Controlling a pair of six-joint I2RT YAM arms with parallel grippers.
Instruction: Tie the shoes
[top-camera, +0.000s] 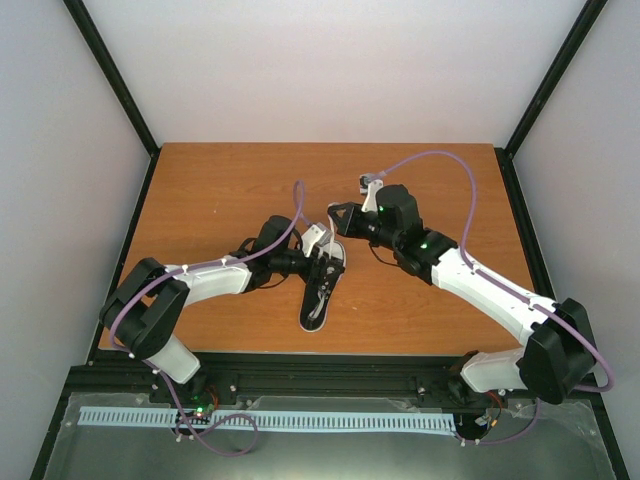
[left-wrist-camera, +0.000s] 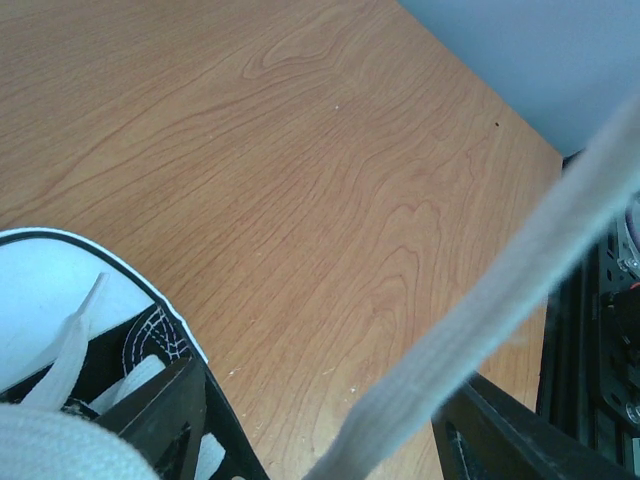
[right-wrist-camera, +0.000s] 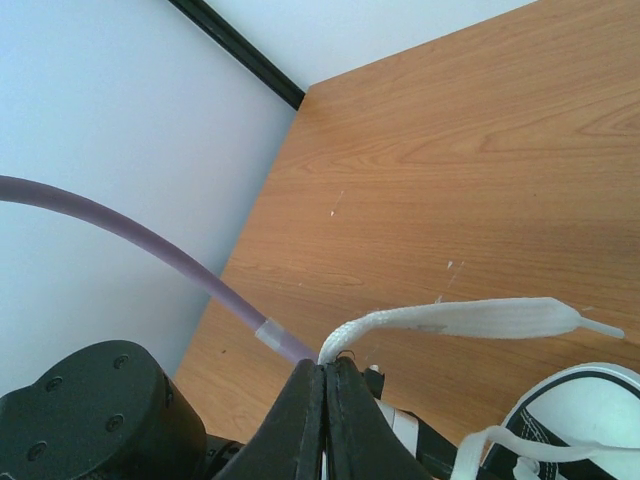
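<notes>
The left gripper (left-wrist-camera: 330, 410), the nearer one, hangs released right above the black sneaker (top-camera: 318, 305), with a lace strand (left-wrist-camera: 500, 290) slanting between its spread fingers. The sneaker's long axis points toward the right gripper (right-wrist-camera: 325, 400), which is clenched on the white lace (right-wrist-camera: 450, 318).

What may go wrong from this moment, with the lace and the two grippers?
1. The left gripper is open and the lace only passes between its fingers, so the lace may drop and any loop may loosen.
2. The right gripper is shut on a lace end right at its tips; a pull may slip it free, or drag the shoe over the table.
</notes>
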